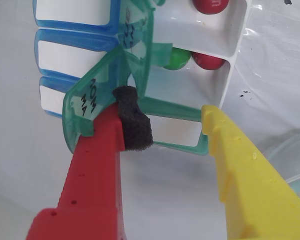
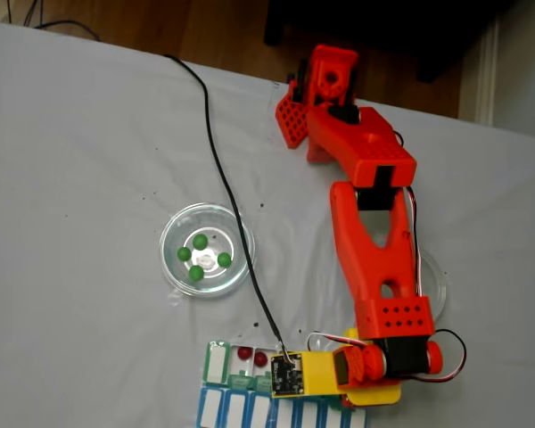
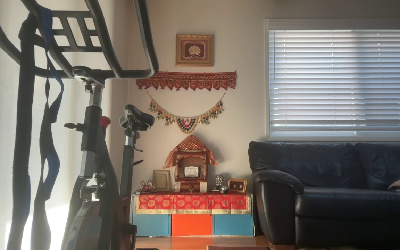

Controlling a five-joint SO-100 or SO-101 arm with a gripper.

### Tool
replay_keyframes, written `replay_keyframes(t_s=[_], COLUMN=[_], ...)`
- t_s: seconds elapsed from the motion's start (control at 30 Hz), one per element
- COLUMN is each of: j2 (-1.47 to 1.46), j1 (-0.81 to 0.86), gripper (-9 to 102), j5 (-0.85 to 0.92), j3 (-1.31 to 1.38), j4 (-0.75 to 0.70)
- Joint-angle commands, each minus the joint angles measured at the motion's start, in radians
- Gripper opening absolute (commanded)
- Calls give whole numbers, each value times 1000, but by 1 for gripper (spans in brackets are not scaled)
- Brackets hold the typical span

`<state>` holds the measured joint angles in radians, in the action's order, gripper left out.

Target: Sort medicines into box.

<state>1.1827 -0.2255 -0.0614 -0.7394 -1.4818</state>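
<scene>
A pale grey cloth covers the table, wrinkled a little under my arm. The box [image 2: 236, 367] lies at the cloth's near edge in the fixed view, its green row touching a blue-and-white row [image 2: 250, 410]. My gripper [image 1: 172, 135] hangs right over it, fingers apart: the red finger [image 1: 95, 165] with its black foam pad [image 1: 134, 120] is up against an opened green lid [image 1: 97, 100], the yellow finger [image 1: 245, 165] stands on the other side, and nothing is clamped between them. In the wrist view one open compartment holds a green ball [image 1: 177, 59] and a red ball [image 1: 208, 61] side by side, and another red ball [image 1: 210, 5] sits in the next one. Four green balls [image 2: 201, 255] wait in a glass dish [image 2: 174, 267], well apart from the box. These look light, hard, glossy and quick to roll, so I judge a gentle pinch squarely across the middle best, lest one squirt out.
</scene>
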Motion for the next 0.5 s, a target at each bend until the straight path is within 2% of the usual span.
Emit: replay_keyframes(t_s=[0.0,0.07,0.17,0.2,0.3,0.37,0.47], j2=[38,23,-61,-60,81,147,238], j1=[18,23,40,44,63,69,83], gripper=[20,21,21,18,12,1,1], j5=[15,41,103,100,115,127,163], j3=[118,190,454,479,299,212,72], j4=[-32,-121,-396,-426,-425,-425,-425])
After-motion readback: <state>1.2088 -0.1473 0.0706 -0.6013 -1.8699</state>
